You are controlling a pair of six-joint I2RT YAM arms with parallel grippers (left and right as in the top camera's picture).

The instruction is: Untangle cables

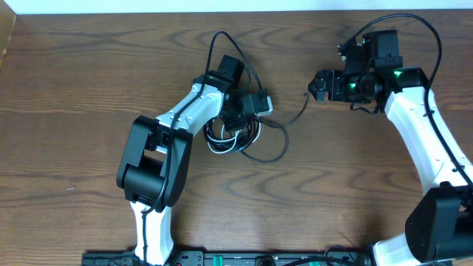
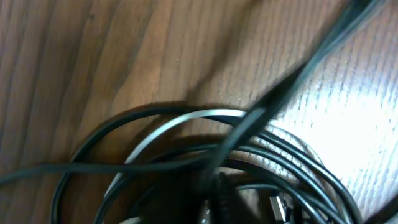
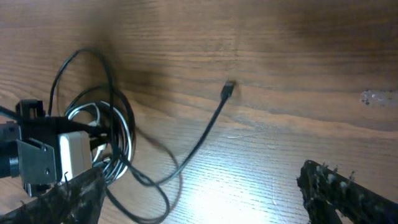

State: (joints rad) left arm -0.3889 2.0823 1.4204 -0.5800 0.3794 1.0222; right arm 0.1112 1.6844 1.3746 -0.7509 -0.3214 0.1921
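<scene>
The cables lie in a coiled bundle at the table's middle. Black cable [image 1: 275, 151] loops out to the right, and its tail ends in a small plug [image 1: 308, 96]. White cable [image 1: 220, 148] curls inside the coil. My left gripper [image 1: 238, 123] reaches down into the bundle. In the left wrist view it [image 2: 211, 198] is shut, with a strand of the black cable [image 2: 124, 121] running into the jaws and the white cable [image 2: 186, 118] arcing behind. My right gripper [image 1: 316, 85] hovers open just right of the plug [image 3: 228, 89], with nothing between its fingers [image 3: 336, 190].
The left arm's own thicker black cable [image 1: 216, 44] arches above its wrist. The right arm's base [image 1: 436, 222] stands at the lower right. A black rail [image 1: 222, 258] runs along the front edge. Brown wooden tabletop [image 1: 74, 89] surrounds the bundle.
</scene>
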